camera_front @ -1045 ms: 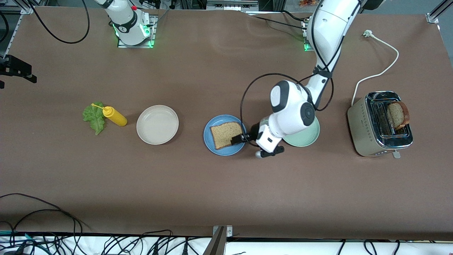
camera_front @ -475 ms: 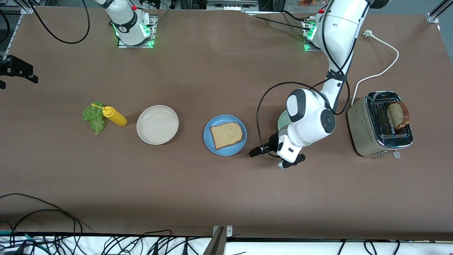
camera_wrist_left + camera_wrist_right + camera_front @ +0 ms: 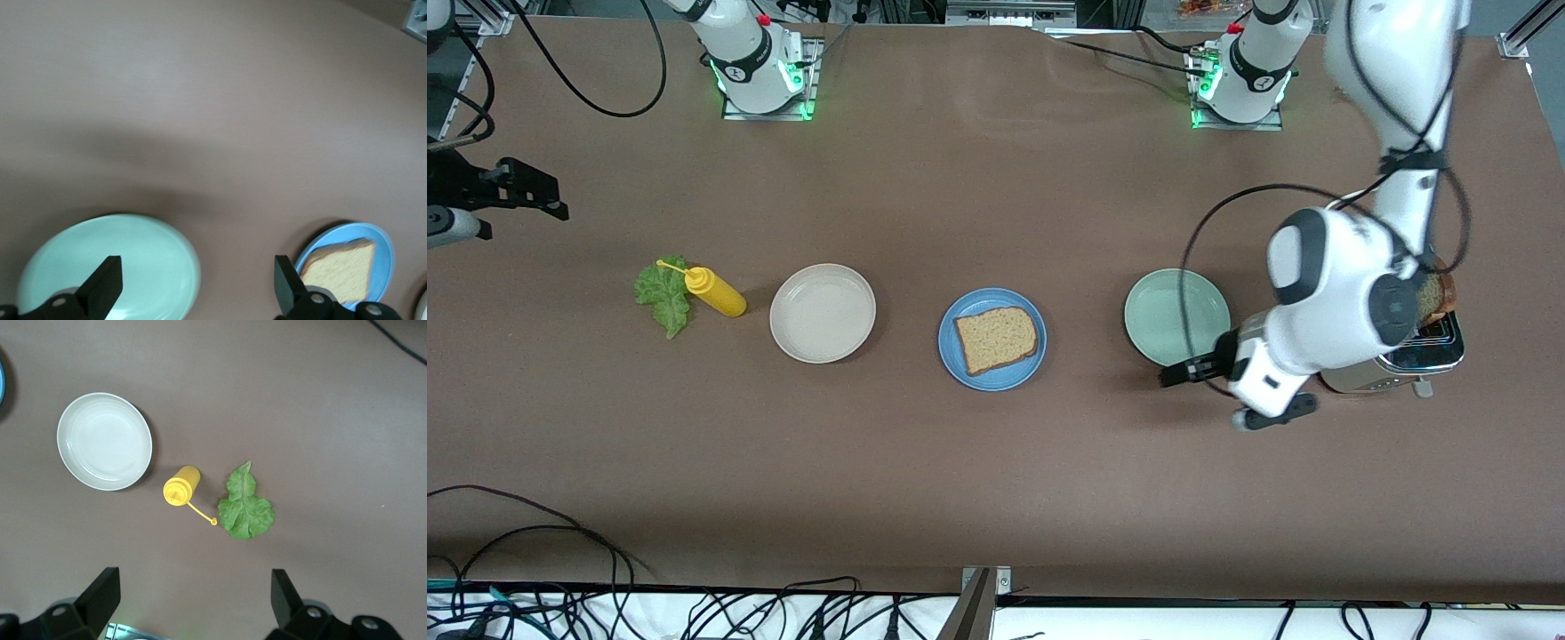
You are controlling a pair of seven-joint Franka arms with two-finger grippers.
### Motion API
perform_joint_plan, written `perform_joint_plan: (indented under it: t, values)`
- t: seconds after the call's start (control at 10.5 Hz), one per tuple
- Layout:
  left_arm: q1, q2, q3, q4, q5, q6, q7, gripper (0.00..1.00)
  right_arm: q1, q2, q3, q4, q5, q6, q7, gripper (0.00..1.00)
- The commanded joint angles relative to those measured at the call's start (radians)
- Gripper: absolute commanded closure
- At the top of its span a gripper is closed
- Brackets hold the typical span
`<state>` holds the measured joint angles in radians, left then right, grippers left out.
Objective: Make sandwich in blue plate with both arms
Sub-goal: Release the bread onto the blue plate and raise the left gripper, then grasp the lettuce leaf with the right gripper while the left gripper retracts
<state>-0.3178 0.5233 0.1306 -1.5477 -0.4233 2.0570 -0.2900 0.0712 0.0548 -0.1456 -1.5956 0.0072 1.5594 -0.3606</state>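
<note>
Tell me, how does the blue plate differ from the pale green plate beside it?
The blue plate carries a slice of brown bread, while the pale green plate has nothing lying on it. The blue plate sits nearer the middle of the table; the pale green plate lies toward the left arm's end, beside the toaster. Both are round, shallow, similar in size, and rest flat on the brown table.

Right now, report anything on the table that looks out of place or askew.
The lettuce leaf lies straight on the bare table rather than on a plate, with the yellow squeeze bottle tipped on its side against it. The bread slice sits slightly skewed on the blue plate. Nothing looks spilled or damaged.
</note>
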Motion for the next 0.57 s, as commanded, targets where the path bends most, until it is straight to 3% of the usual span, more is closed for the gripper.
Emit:
perform_joint_plan:
  t: [0.0, 0.48]
  values:
    - [0.092, -0.138, -0.012, -0.025, 0.197, -0.19, 0.053, 0.0, -0.002, 0.078, -0.008, 0.014, 0.016, -0.015, -0.035, 0.0]
    - [0.171, -0.331, -0.019, -0.02, 0.378, -0.426, 0.183, 0.0, -0.066, 0.272, -0.023, 0.019, 0.014, 0.049, -0.286, 0.0]
